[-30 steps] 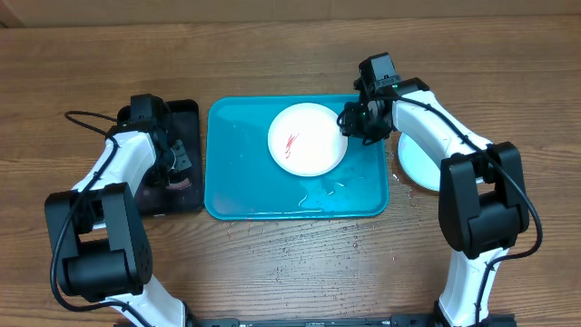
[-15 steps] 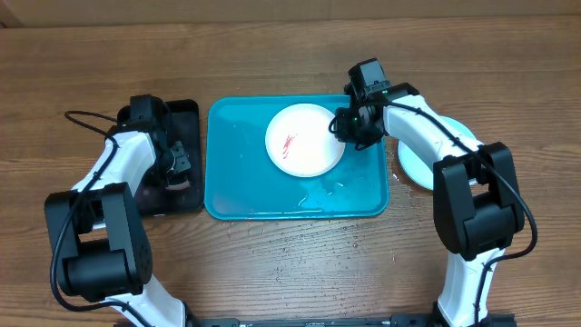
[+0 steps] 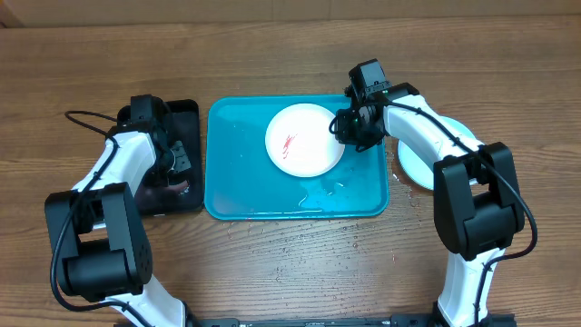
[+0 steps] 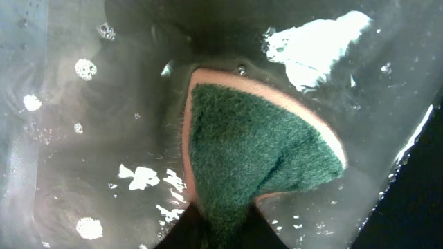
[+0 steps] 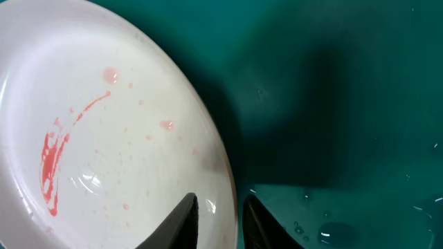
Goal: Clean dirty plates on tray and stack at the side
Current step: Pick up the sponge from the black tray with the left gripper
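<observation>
As right pincer (image 5: 219,207) straddles white plate's rim, plate nudged left

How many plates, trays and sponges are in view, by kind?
Plates: 2, the white plate on the turquoise tray and a pale plate off its right side, partly hidden
Trays: 2, the turquoise tray and the black tray
Sponges: 1, the green-faced sponge
Total: 5
</observation>
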`<state>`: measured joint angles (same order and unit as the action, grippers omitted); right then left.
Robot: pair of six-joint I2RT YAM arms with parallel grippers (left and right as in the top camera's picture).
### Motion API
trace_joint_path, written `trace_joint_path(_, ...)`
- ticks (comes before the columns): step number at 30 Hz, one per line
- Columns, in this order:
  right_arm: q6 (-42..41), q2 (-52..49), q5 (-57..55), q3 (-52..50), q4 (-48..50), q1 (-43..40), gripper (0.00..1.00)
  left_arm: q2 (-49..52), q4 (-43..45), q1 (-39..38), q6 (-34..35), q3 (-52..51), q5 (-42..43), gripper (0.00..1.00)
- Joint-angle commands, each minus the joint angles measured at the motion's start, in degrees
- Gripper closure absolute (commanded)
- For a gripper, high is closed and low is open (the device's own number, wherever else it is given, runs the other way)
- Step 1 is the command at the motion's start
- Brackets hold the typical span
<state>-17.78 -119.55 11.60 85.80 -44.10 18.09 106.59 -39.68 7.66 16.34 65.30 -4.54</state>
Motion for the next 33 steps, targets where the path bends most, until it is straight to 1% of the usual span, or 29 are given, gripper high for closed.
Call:
trace_joint_path(1,-0.1,-0.4,0.0,-0.3,-0.7,0.2,0.8,-0.1,0.2,0.5,-0.1,-0.5,-0.6,0.96)
trace_joint_path(2,-0.2,-0.4,0.0,-0.3,-1.4,0.2,0.81,-0.1,0.5,0.5,-0.2,-0.4,-1.3,0.96)
trace_joint_path(7,-0.3,-0.4,0.0,-0.3,-2.3,0.2,0.82,-1.2,-0.3,0.5,-1.1,0.9,-2.5,0.96)
trace_joint_path(8,-0.3,-0.4,0.0,-0.3,-2.3,0.2,0.81,-1.5,-0.6,0.5,-1.4,1.3,-2.5,0.96)
trace_joint_path(9,-0.3,-0.4,0.0,-0.3,-2.0,0.2,0.78,-1.8,-0.8,0.5,-2.0,1.7,-2.5,0.95)
trace_joint_path(10,-0.3,-0.4,0.0,-0.3,-1.6,0.2,0.69,-1.9,-0.8,0.5,-2.4,1.9,-2.5,0.88)
trace_joint_path(11,-0.3,-0.4,0.0,-0.3,-1.3,0.2,0.6,-1.9,-0.8,0.5,-2.6,2.0,-2.5,0.72)
trace_joint_path(12,-0.3,-0.4,0.0,-0.3,-0.9,0.2,0.59,-1.9,-0.8,0.5,-2.6,2.0,-2.5,0.61)
trace_joint_path(14,-0.3,-0.4,0.0,-0.3,-0.3,0.2,0.59,-1.9,-1.1,0.5,-2.6,2.0,-2.5,0.53)
trace_joint_path(18,-0.3,-0.4,0.0,-0.3,1.0,0.2,0.6,-1.9,-0.5,0.5,-2.6,2.0,-2.4,0.45)
trace_joint_path(20,-0.3,-0.4,0.0,-0.3,1.2,0.2,0.61,-1.9,-0.1,0.5,-2.1,2.0,-2.4,0.44)
trace_joint_path(21,-0.3,-0.6,0.0,-0.3,1.2,0.2,0.64,-1.9,0.2,0.5,-1.9,1.9,-2.4,0.44)
trace_joint_path(26,-1.7,-2.2,0.1,-0.3,0.2,0.2,0.69,-1.9,1.3,0.5,-1.9,0.7,-1.6,0.47)
trace_joint_path(28,-1.8,-2.5,0.1,-0.3,0.2,0.2,0.71,-1.9,1.4,0.5,-1.6,0.1,-1.6,0.51)
trace_joint_path(33,-1.8,-2.5,0.0,-0.3,0.5,0.2,0.87,-1.8,1.4,0.5,-1.5,-0.3,-1.6,0.67)
